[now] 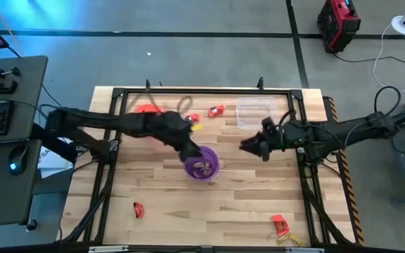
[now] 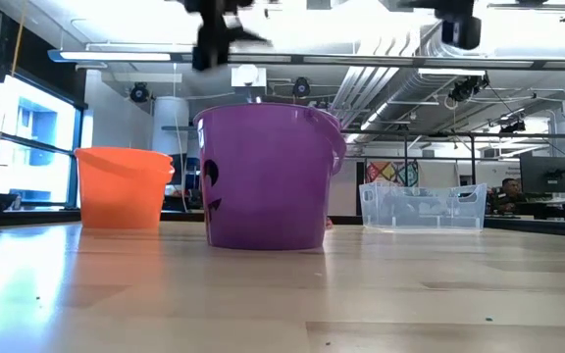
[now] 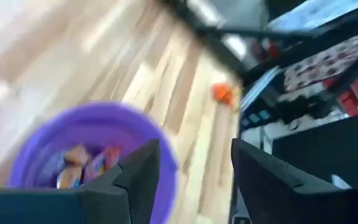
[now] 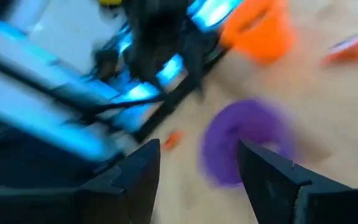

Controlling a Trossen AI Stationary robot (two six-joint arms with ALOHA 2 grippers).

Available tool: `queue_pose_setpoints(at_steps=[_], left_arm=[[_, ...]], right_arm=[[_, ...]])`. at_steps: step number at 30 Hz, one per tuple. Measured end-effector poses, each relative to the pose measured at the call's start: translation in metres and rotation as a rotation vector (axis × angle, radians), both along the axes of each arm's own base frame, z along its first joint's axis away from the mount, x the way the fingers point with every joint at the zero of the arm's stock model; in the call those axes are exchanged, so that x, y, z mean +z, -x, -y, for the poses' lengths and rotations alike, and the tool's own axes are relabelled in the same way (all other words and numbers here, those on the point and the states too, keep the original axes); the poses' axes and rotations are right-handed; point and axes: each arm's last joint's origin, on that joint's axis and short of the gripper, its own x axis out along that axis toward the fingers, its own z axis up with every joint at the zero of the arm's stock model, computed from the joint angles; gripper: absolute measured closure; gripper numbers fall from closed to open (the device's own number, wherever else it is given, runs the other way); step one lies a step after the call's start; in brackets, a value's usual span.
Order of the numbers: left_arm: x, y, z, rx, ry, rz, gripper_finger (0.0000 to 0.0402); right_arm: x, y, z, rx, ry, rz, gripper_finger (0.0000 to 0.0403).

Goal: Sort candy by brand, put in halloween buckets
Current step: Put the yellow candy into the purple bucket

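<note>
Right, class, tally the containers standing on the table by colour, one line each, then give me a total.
Purple bucket: 1
Orange bucket: 1
Clear plastic tub: 1
Total: 3

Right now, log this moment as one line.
left gripper open over purple bucket | candy inside | right gripper open beside it | orange bucket apart

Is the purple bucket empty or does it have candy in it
Not empty. The purple bucket holds several wrapped candies at its bottom, seen from the left wrist and from above.
</note>
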Motion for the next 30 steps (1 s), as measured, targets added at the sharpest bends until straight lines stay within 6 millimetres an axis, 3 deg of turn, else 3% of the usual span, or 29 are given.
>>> queue_pose_setpoints(at_steps=[3, 7, 12, 20, 26, 30], left_arm=[[0.034, 0.026, 0.004, 0.023, -0.067, 0.124, 0.0217], [0.071, 0.064, 0.013, 0.106, -0.181, 0.272, 0.0217], [0.095, 0.098, 0.017, 0.256, -0.259, 0.362, 0.0217], [0.100, 0.111, 0.015, 0.294, -0.338, 0.376, 0.0218], [0.091, 0.107, 0.015, 0.291, -0.353, 0.300, 0.0218], [0.090, 0.104, 0.016, 0.289, -0.355, 0.293, 0.0218]], right_arm=[[-0.007, -0.005, -0.017, 0.108, -0.134, -0.054, 0.0199], [-0.039, -0.011, -0.058, 0.259, -0.237, -0.313, 0.0199], [-0.080, -0.008, -0.110, 0.380, -0.288, -0.602, 0.0199], [-0.128, 0.017, -0.171, 0.515, -0.366, -0.975, 0.0199], [-0.158, 0.032, -0.195, 0.412, -0.476, -1.227, 0.0199], [-0.167, 0.037, -0.205, 0.369, -0.547, -1.312, 0.0199]])
